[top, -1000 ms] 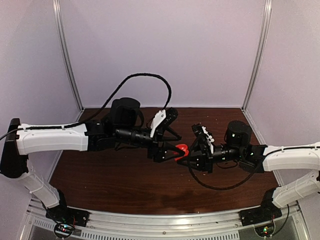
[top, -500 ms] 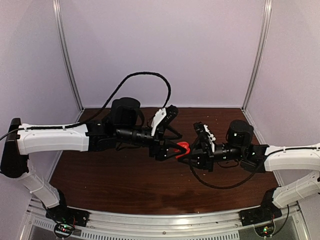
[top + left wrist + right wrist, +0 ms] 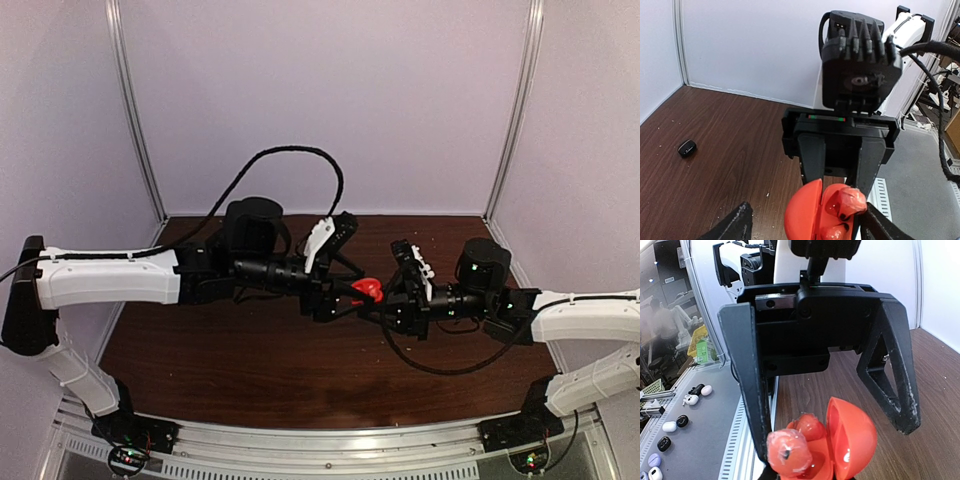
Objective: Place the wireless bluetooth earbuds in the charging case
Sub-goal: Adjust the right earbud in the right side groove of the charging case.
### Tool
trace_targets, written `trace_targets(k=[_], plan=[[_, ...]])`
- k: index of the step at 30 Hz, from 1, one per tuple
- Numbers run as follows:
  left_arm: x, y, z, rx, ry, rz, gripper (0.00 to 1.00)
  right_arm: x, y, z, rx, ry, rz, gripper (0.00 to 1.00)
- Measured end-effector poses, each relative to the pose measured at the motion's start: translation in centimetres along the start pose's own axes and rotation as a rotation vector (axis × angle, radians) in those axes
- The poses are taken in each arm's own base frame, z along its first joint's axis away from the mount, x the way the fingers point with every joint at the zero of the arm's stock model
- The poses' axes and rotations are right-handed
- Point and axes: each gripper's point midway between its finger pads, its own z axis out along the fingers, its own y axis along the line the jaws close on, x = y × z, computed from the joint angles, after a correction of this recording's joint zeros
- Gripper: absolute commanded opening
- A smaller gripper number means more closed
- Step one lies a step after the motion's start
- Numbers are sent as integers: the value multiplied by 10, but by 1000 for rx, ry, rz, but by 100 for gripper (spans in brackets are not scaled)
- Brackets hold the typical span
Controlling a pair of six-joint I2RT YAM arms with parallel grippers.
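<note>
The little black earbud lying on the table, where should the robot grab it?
Probably across its shorter sides, coming straight down from above. The black earbud lies flat and low on the table, with bare wood all around it, so a sideways reach would likely scrape the wood first.

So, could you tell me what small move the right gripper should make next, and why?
Probably ease the right gripper forward to seat the red earbud in the open case, which the right gripper holds; the bud sits just at its socket.
</note>
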Motion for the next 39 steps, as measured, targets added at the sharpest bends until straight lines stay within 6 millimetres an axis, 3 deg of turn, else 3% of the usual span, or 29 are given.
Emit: trace_targets(k=[11, 16, 20, 25, 35, 39], plan=[[-2, 5, 11, -12, -32, -95, 75, 2, -4, -3, 33, 14, -9, 0], [-5, 2, 11, -3, -57, -98, 82, -3, -2, -5, 38, 0, -23, 0], [-3, -8, 8, 16, -78, -47, 89, -3, -3, -7, 48, 0, -26, 0], [0, -37, 0, 64, -85, 33, 90, -11, -2, -9, 52, -28, -64, 0], [-32, -42, -28, 5, -157, 173, 68, -14, 4, -10, 26, -36, -94, 0], [-49, -51, -47, 0, -198, 291, 54, -14, 5, -10, 19, -36, -98, 0]])
